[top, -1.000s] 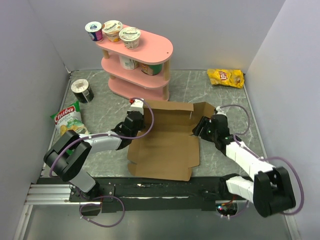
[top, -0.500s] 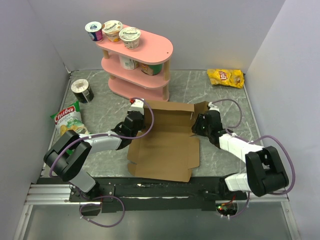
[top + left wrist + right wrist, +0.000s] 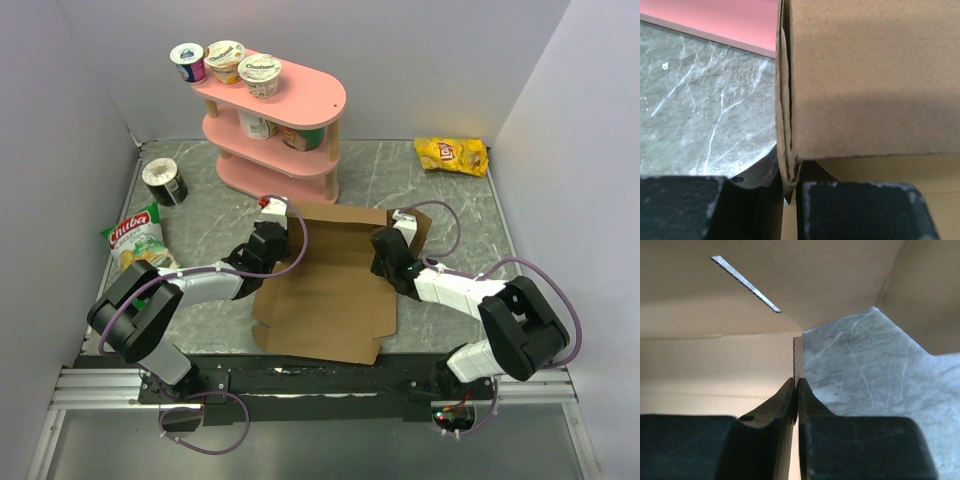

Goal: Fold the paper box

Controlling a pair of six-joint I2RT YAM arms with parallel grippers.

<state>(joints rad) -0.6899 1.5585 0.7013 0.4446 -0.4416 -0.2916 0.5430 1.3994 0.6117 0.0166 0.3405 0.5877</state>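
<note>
The paper box (image 3: 325, 300) lies as a brown cardboard sheet in the middle of the table, its back wall folded up. At the sheet's back left corner my left gripper (image 3: 268, 243) is shut on the doubled left flap. In the left wrist view the folded cardboard edge (image 3: 785, 125) runs down between the gripper's (image 3: 789, 192) black fingers. My right gripper (image 3: 385, 255) is at the right side of the box, shut on a thin cardboard edge. The right wrist view shows that edge (image 3: 794, 360) clamped in the gripper (image 3: 796, 390), with raised box panels (image 3: 790, 285) above.
A pink three-tier shelf (image 3: 275, 130) with yogurt cups stands behind the box. A yellow chip bag (image 3: 452, 155) lies at the back right. On the left are a green chip bag (image 3: 135, 240) and a dark tub (image 3: 164, 182). Grey walls enclose the marble table (image 3: 440, 190).
My right gripper has moved left onto the box's right edge and shut on it, and the right flap now sticks out further to the right. The left gripper has kept its hold and place.
</note>
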